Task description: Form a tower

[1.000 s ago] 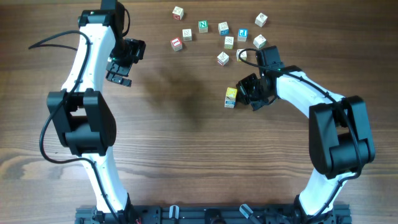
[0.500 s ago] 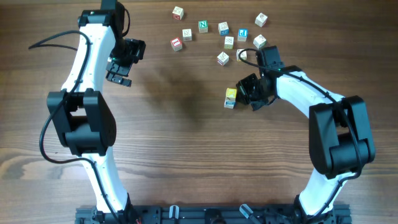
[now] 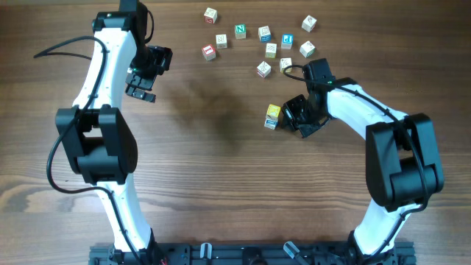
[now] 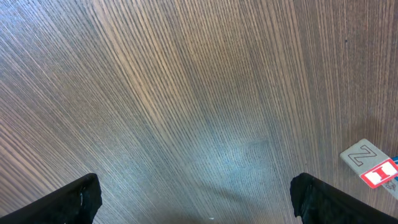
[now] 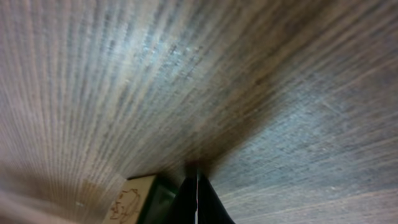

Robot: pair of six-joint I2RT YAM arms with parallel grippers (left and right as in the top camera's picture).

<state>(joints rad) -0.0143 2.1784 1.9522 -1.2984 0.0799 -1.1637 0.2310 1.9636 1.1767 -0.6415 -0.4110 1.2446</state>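
The tower is a short stack of letter cubes with a yellow face on top and blue below it, right of the table's middle. My right gripper is shut and empty, low over the table just right of the tower. In the right wrist view its pressed-together fingertips sit beside a pale cube with a drawn figure. Whether they touch is unclear. My left gripper hangs open at the far left, away from every cube. Bare wood lies between its fingers.
Several loose letter cubes lie scattered at the back, among them a red one, a green N cube and a blue one. One cube lies close behind my right arm. An N cube shows at the left wrist view's right edge.
My right gripper has shifted a little toward the table's front, beside the tower, uncovering the cube behind it. The tower and the left arm have stayed put.
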